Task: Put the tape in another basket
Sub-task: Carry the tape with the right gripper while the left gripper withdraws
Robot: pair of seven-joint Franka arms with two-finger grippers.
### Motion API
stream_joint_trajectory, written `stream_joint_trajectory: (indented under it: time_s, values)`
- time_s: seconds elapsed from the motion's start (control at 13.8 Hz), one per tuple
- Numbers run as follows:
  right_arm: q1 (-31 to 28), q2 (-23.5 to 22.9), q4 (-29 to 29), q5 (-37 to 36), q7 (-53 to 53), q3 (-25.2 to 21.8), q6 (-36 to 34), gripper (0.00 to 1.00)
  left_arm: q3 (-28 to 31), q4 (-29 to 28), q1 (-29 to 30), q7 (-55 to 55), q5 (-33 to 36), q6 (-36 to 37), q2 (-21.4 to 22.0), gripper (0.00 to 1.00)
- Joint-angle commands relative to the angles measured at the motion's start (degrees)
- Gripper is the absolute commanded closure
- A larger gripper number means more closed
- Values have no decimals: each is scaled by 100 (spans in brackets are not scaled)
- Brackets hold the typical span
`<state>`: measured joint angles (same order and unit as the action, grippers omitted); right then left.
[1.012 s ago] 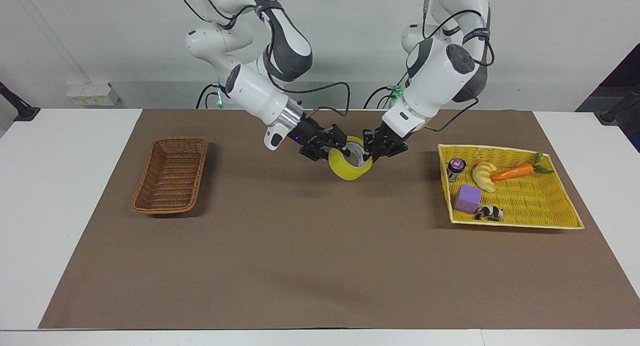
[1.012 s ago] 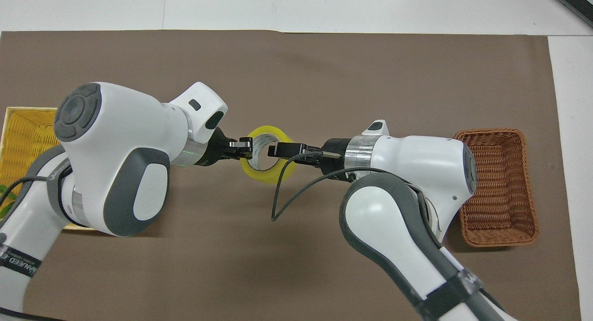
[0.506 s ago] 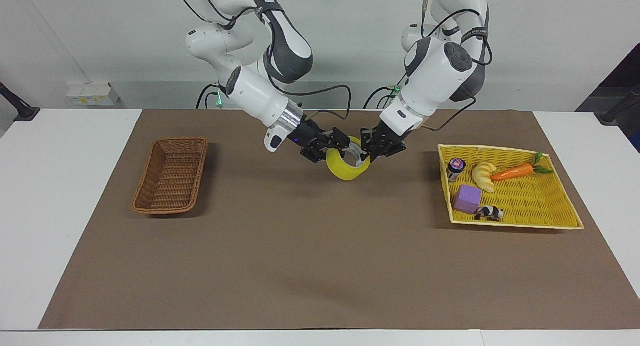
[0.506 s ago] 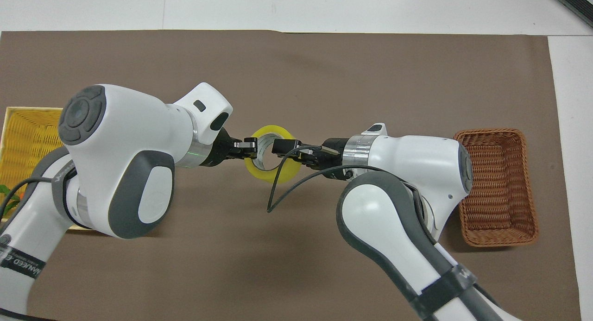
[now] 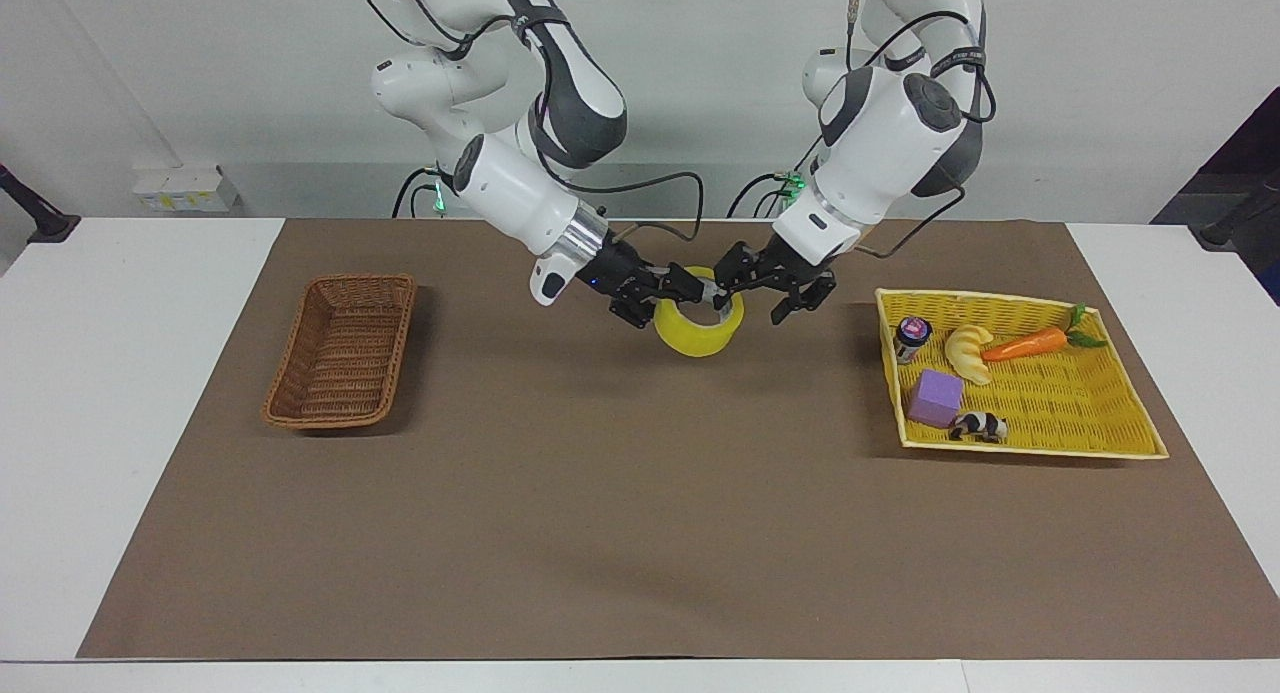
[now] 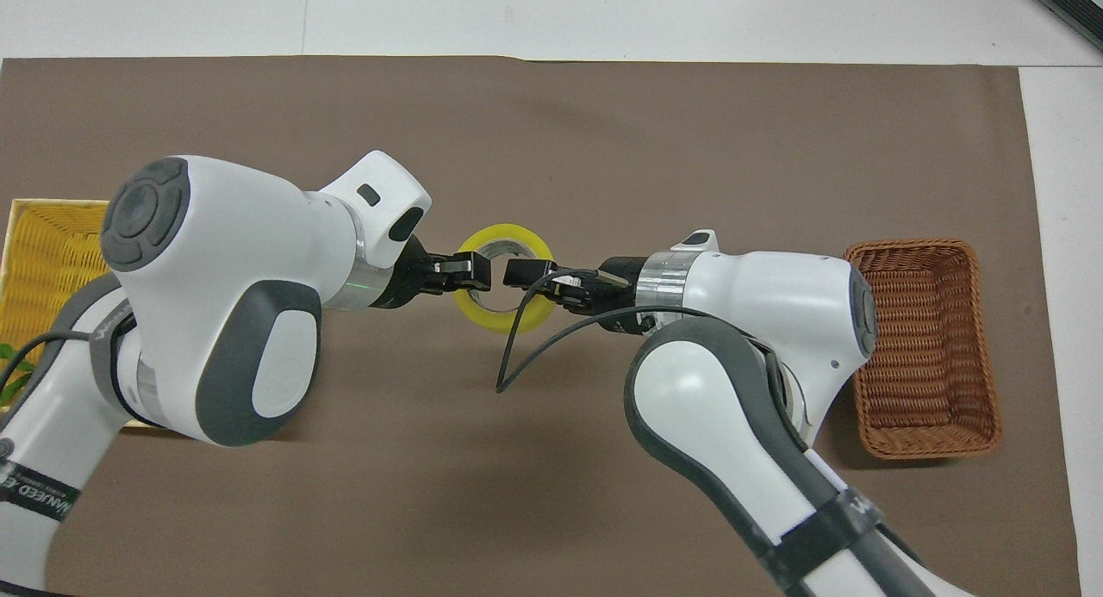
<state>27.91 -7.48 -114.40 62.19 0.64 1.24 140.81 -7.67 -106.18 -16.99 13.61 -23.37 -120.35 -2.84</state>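
Observation:
The yellow tape [image 5: 697, 335] hangs upright over the middle of the brown mat, its white core showing. My right gripper [image 5: 693, 292] is shut on the tape's rim, on the side toward the right arm's end. My left gripper [image 5: 768, 288] is open right beside the tape's other side, fingers spread and holding nothing. From above, the tape [image 6: 485, 311] sits between the left gripper [image 6: 465, 270] and the right gripper [image 6: 518, 274]. The brown wicker basket [image 5: 300, 411] stands empty at the right arm's end of the mat, also visible from above as the brown wicker basket [image 6: 989, 349].
A wide yellow basket [image 5: 1060, 403] at the left arm's end holds a carrot [image 5: 1025, 345], a croissant [image 5: 968, 353], a purple block [image 5: 935, 397], a small jar [image 5: 911, 336] and a toy cow [image 5: 978, 427]. A black cable [image 6: 517, 338] loops from the right wrist.
My left gripper has opened and let go of the tape, drawing slightly away. My right gripper has closed on the tape's rim. The tape has barely shifted.

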Motion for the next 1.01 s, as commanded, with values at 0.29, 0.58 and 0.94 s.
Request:
stream_joint_trajectory:
  time_s: [0.29, 0.58, 0.94]
  values:
    - [48, 9, 32, -1031, 1385, -18, -202, 100, 11, -43, 766, -323, 1516, 600, 398, 0]
    - [-101, 18, 14, -1875, 1693, -62, -773, 100, 20, 149, 1653, -1630, 1818, 609, 381, 0]
    - [-777, 18, 6, -3210, 1817, -62, -1555, 100, 20, 1202, 2384, -2292, 2475, 1494, 302, 0]
